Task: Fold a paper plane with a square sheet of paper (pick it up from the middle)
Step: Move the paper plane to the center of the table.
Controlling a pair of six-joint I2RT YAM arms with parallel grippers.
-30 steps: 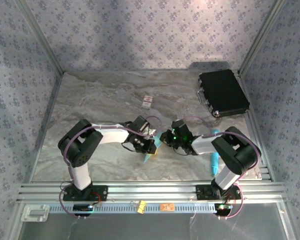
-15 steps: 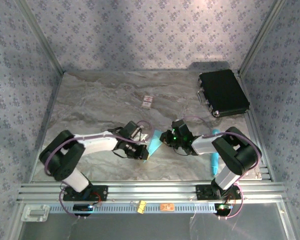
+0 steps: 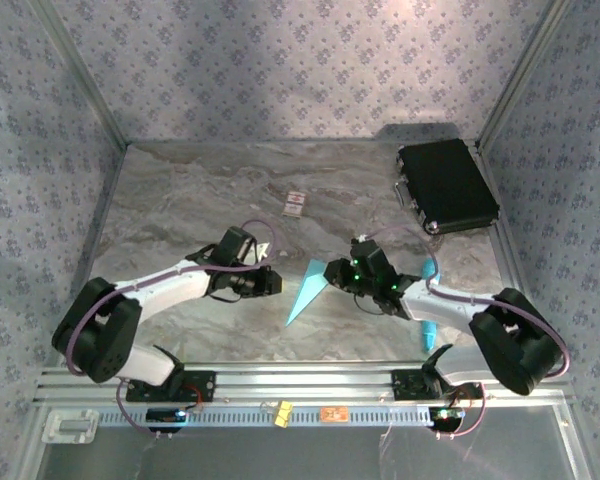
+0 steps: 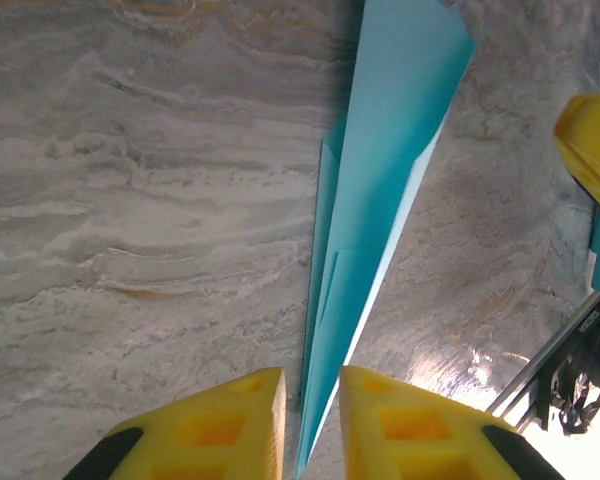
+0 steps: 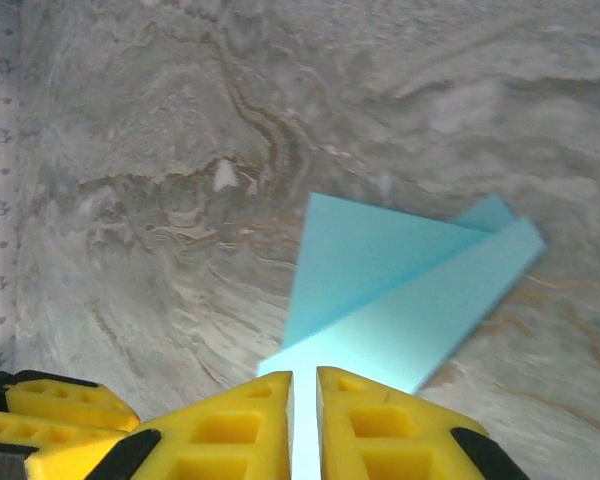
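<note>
Inward, arms low, plane (image 3: 308, 290) btwn.

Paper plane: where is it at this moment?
In the top view the paper plane sits mid-way across the table, between the left claw and the right claw, wide end at the right claw, point toward the near edge.

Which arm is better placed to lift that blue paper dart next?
Probably the right: the right gripper is slightly open above the paper plane's wide end, while the left gripper sits beside it, apart.
</note>
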